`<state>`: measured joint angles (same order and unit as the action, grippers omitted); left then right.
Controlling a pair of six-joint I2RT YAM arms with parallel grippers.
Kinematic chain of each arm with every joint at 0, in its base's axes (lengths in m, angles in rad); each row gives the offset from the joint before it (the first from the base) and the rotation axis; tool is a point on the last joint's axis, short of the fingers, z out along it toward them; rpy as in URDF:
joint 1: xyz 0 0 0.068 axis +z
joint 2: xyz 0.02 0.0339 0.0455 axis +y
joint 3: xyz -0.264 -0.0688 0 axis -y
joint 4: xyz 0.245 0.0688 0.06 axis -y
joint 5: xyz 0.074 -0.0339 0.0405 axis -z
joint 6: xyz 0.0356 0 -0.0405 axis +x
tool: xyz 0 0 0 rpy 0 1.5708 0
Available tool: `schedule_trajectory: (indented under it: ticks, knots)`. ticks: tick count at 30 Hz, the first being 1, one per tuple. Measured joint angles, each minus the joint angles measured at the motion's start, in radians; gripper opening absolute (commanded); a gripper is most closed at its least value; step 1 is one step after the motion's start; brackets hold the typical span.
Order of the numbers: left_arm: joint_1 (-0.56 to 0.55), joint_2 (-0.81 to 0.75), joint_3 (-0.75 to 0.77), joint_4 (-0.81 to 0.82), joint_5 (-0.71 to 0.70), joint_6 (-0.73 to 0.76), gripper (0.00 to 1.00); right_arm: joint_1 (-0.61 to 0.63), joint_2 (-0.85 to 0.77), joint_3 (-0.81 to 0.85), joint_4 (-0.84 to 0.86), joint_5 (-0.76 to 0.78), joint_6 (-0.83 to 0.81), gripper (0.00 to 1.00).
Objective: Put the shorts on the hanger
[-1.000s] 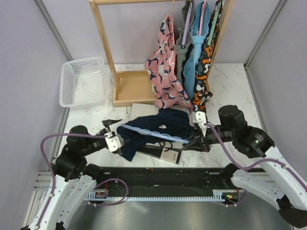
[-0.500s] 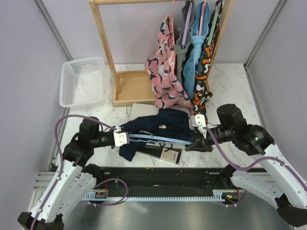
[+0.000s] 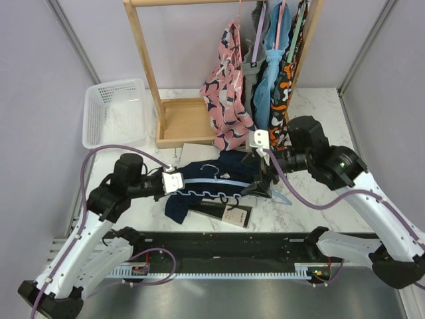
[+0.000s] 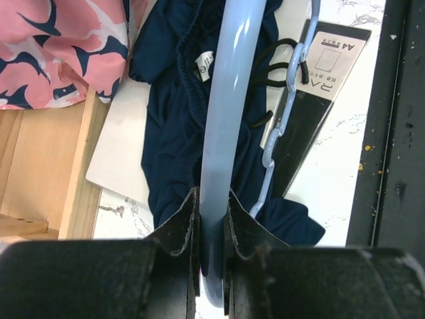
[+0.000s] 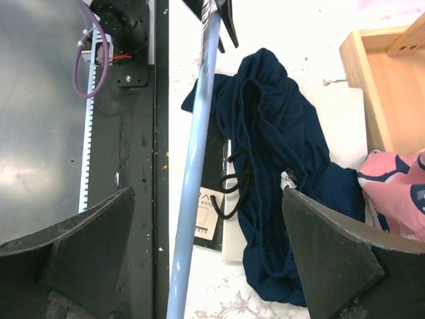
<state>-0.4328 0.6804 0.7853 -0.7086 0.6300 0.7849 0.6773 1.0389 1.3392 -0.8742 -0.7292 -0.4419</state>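
Between the closed fingers of the left tool [image 4: 212, 222] sat one end of the hanger [image 4: 222, 100], pinched tight. Its light-blue bar ran straight ahead of that tool and crossed over the shorts [image 4: 169, 133]. The shorts lay crumpled beneath and ahead of the tool, partly on a black A4 packet [image 4: 322, 66] off to its right. The right tool [image 5: 207, 196] stood wide open. The hanger's bar passed through the gap between its fingers, nearer the left one, and touched neither as far as the wrist view showed. Beyond that tool the shorts spread dark navy on the marble tabletop [image 3: 319, 113], with a pink patterned garment [image 5: 398, 193] at the far right.
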Motion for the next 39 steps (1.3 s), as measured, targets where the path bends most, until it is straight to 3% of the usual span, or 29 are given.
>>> schedule_trajectory:
  ticks: [6,14,17,18,20,23,25,26,27,28,30,32,33,36,37,39]
  knots:
    - [-0.14,0.064,0.029,-0.01,-0.163,0.0,0.02,0.035,0.188,0.129,-0.029,0.0,0.005,0.9]
    - [-0.192,0.129,0.072,-0.024,-0.281,0.0,0.02,0.137,0.313,0.198,-0.054,0.034,0.019,0.77]
    - [-0.213,0.172,0.084,-0.024,-0.32,0.0,0.02,0.18,0.332,0.198,-0.075,0.06,0.016,0.64]
    - [-0.216,0.178,0.084,-0.025,-0.323,0.0,0.02,0.186,0.335,0.198,-0.078,0.07,0.013,0.52]
    - [-0.226,0.183,0.084,-0.032,-0.33,0.0,0.02,0.19,0.34,0.196,-0.084,0.091,0.005,0.42]
    - [-0.24,0.188,0.094,-0.05,-0.338,-0.001,0.02,0.188,0.351,0.19,-0.084,0.13,0.0,0.43]
    - [-0.242,0.19,0.102,-0.054,-0.339,-0.006,0.02,0.191,0.357,0.182,-0.084,0.148,-0.002,0.37]
    - [-0.242,0.19,0.106,-0.053,-0.338,-0.011,0.02,0.192,0.358,0.177,-0.084,0.156,-0.005,0.29]
    - [-0.242,0.19,0.111,-0.053,-0.338,-0.015,0.02,0.192,0.358,0.172,-0.085,0.163,-0.01,0.11]
    - [-0.242,0.19,0.116,-0.055,-0.337,-0.016,0.02,0.192,0.358,0.168,-0.083,0.171,-0.017,0.01]
    - [-0.245,0.189,0.118,-0.066,-0.332,-0.021,0.02,0.189,0.358,0.164,-0.079,0.185,-0.02,0.0]
    - [-0.246,0.19,0.119,-0.071,-0.331,-0.044,0.2,0.187,0.358,0.161,-0.064,0.213,-0.015,0.0]
    - [-0.246,0.189,0.119,-0.071,-0.331,-0.047,0.45,0.187,0.358,0.16,-0.059,0.214,-0.015,0.0]
    - [-0.246,0.185,0.119,-0.066,-0.327,-0.075,0.6,0.189,0.351,0.16,-0.066,0.227,-0.027,0.0]
    - [-0.242,0.178,0.118,-0.06,-0.326,-0.095,0.7,0.19,0.345,0.158,-0.078,0.233,-0.037,0.0]
    - [-0.225,0.148,0.103,-0.039,-0.322,-0.124,0.75,0.192,0.32,0.142,-0.1,0.255,-0.058,0.0]
